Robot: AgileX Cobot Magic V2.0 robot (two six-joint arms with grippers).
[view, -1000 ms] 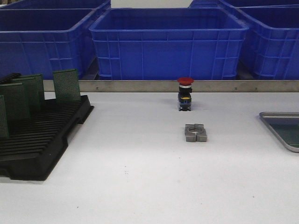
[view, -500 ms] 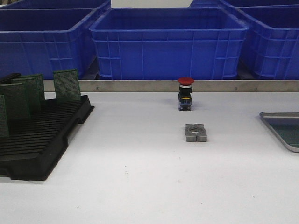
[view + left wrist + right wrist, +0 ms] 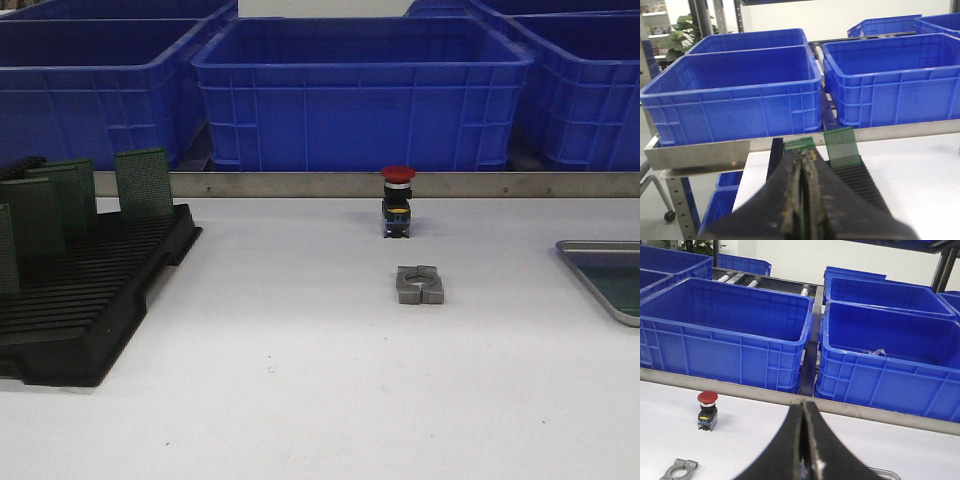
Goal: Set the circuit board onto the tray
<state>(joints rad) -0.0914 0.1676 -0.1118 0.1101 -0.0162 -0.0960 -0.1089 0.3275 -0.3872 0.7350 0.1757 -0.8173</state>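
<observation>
Several green circuit boards (image 3: pixel 143 182) stand upright in the slots of a black rack (image 3: pixel 90 300) at the table's left. The silver-grey tray (image 3: pixel 592 246) lies at the right edge, partly cut off; its bottom looks dark green and I cannot tell whether a board lies in it. Neither gripper shows in the front view. My left gripper (image 3: pixel 802 153) is shut with nothing in it, hanging short of the rack, with a circuit board (image 3: pixel 841 146) beyond its tips. My right gripper (image 3: pixel 804 403) is shut and empty, over the table near the tray's rim (image 3: pixel 886 472).
A red push button (image 3: pixel 397 200) stands mid-table near the back rail, and a grey metal clamp (image 3: pixel 419 284) lies in front of it. Big blue crates (image 3: pixel 360 95) line the far side behind a metal rail (image 3: pixel 300 184).
</observation>
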